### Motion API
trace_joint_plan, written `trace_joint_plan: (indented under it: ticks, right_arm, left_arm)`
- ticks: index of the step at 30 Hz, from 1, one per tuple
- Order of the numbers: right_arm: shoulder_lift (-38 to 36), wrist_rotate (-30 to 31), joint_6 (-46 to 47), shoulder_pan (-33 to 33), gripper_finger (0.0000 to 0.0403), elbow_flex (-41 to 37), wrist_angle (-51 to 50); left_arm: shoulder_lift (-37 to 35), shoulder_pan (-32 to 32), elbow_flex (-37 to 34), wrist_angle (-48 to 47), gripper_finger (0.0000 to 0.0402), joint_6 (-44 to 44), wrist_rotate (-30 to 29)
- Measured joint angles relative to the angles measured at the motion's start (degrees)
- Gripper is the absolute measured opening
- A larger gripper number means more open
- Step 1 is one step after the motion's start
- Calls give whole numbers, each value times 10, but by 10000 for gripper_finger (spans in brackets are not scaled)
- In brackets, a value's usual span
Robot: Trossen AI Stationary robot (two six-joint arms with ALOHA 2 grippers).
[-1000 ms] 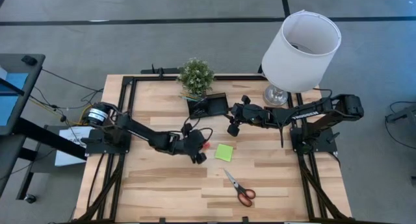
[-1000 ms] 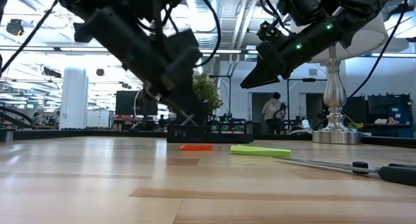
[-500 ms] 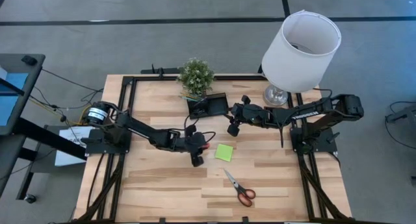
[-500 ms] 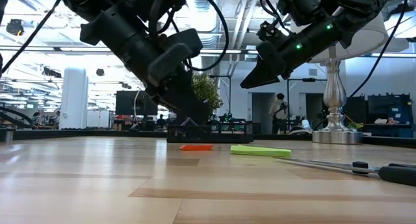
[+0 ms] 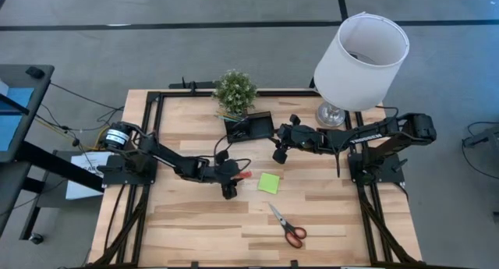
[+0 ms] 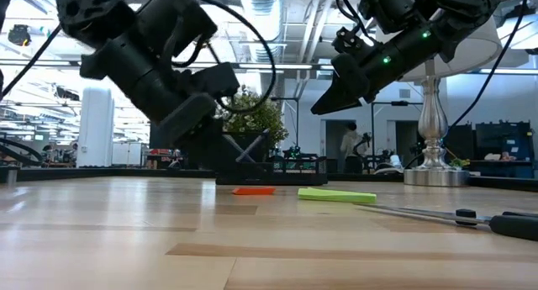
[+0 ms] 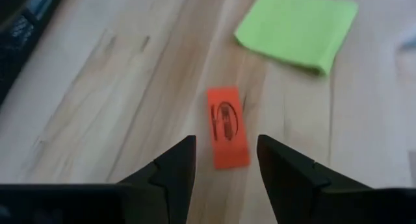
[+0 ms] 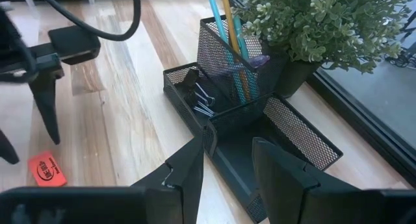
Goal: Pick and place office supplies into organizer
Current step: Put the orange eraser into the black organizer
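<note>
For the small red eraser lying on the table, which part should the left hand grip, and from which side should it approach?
Grip the red eraser across its two long edges, near the middle, coming down from above. It lies flat on the wood, so only the thin sides offer purchase. The left hand is open and already straddles its near end; the green sticky notes lie apart, leaving room.

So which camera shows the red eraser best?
Left wrist: the eraser lies flat, close up, ahead of the open left gripper. High view shows a small red speck, low view a thin sliver, right wrist a corner glimpse.
</note>
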Motion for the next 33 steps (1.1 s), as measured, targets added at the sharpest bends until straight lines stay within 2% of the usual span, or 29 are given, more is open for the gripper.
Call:
trace_joint_plan:
  ticks: [3,6,10,21,26,29,33]
  right_arm:
    - [0,0,0,0,127,0,0]
    - [0,0,0,0,127,0,0]
    - [0,0,0,0,127,0,0]
    - [0,0,0,0,127,0,0]
    - [0,0,0,0,127,0,1]
    - [0,0,0,0,127,0,1]
    - [0,0,0,0,127,0,0]
  left_arm:
    - [0,0,-36,95,158,-26,3]
    - [0,-1,-62,144,158,-55,-10]
    - [0,-1,-79,145,158,-84,-30]
    - [4,-25,-81,162,158,-72,-60]
    - [70,-36,-80,267,158,-58,-60]
    - [119,-37,-77,333,158,-59,-79]
    - [166,-36,-65,363,157,-82,-117]
